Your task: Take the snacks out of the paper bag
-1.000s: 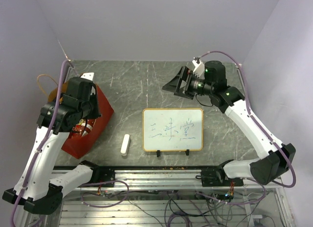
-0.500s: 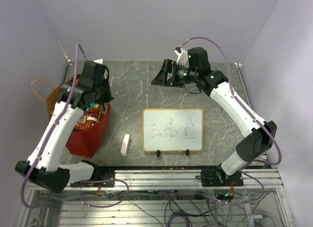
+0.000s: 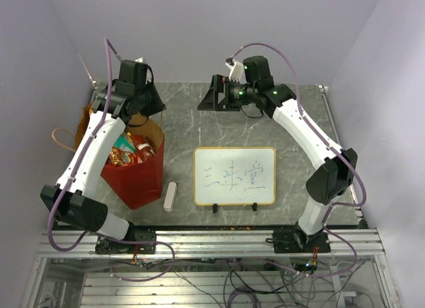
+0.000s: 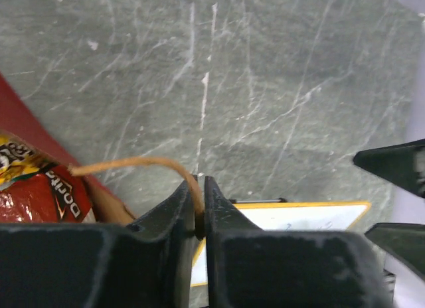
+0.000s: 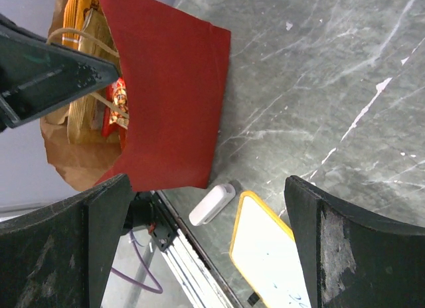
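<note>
Top external — paper bag (image 3: 136, 182) newly upright

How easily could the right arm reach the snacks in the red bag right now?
Probably yes: the right pincer is open, only the left pincer stands partly between it and the paper bag, and the left pincer holds its handle, snacks showing.

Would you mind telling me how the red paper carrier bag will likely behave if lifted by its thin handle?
The red paper carrier bag would probably tilt and swing, since the left gripper pinches only one thin brown handle. With foil snack packets inside, it is likely bottom-heavy. Its brown rim looks crumpled, so the walls are probably floppy.
</note>
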`<state>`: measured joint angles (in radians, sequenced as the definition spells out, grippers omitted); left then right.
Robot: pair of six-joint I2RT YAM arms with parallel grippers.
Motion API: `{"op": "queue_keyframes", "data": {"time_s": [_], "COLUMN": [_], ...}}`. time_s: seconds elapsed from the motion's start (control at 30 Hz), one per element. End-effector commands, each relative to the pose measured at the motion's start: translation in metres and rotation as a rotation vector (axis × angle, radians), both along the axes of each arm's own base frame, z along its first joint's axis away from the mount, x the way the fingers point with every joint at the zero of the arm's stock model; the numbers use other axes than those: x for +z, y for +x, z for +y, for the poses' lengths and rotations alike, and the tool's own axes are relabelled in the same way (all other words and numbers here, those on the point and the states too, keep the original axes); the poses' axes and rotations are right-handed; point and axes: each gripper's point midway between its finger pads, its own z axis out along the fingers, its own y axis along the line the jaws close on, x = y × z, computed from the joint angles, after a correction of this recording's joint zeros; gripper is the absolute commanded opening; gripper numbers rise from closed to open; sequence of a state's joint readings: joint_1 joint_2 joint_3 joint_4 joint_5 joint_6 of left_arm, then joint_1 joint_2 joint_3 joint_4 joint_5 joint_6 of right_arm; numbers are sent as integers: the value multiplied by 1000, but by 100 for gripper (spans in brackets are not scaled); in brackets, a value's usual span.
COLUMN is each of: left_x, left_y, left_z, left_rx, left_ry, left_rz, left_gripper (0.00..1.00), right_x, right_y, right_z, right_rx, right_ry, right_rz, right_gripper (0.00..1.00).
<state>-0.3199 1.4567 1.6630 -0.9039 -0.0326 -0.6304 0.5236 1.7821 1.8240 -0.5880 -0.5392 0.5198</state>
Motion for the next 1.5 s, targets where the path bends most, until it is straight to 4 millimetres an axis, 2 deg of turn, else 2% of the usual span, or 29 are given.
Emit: {"op": "queue_keyframes", "data": {"time_s": [0.0, 0.2, 0.3, 0.4, 0.53, 0.73, 0.9, 0.97, 1.1, 1.3, 1.47], "left_x": [45, 54, 75, 91, 98, 102, 89, 88, 98, 114, 112], "left_y": [14, -3, -19, -39, -64, -101, -131, -139, -142, -145, -151], "left_z": [-21, -8, 3, 17, 48, 84, 108, 113, 117, 132, 143], "left_rx": [-65, -119, -131, -141, -85, 16, 104, 128, 150, 218, 262], "left_ry": [-159, -161, -124, -60, 70, 191, 244, 245, 241, 283, 319], "left_rz": [-149, -129, -150, -178, -177, -165, -149, -158, -194, -236, -201], "left_gripper": [27, 53, 61, 65, 69, 73, 74, 74, 74, 74, 73], "right_x": [8, -1, 3, 10, 17, 17, 20, 25, 5, -4, -3], "right_y": [-6, -13, -22, -30, -40, -38, -46, -45, -37, -40, -34], "right_z": [18, 57, 76, 93, 117, 140, 158, 163, 174, 187, 190], "right_rx": [43, 93, 143, 175, 219, 222, 229, 230, 220, 254, 233], "right_ry": [21, 21, 41, 84, 127, 144, 206, 219, 207, 236, 236], "right_rz": [-28, -39, -72, -100, -139, -157, -136, -144, -84, -52, -62], "right_gripper": [100, 100, 100, 100, 100, 100, 99, 96, 87, 59, 48]}}
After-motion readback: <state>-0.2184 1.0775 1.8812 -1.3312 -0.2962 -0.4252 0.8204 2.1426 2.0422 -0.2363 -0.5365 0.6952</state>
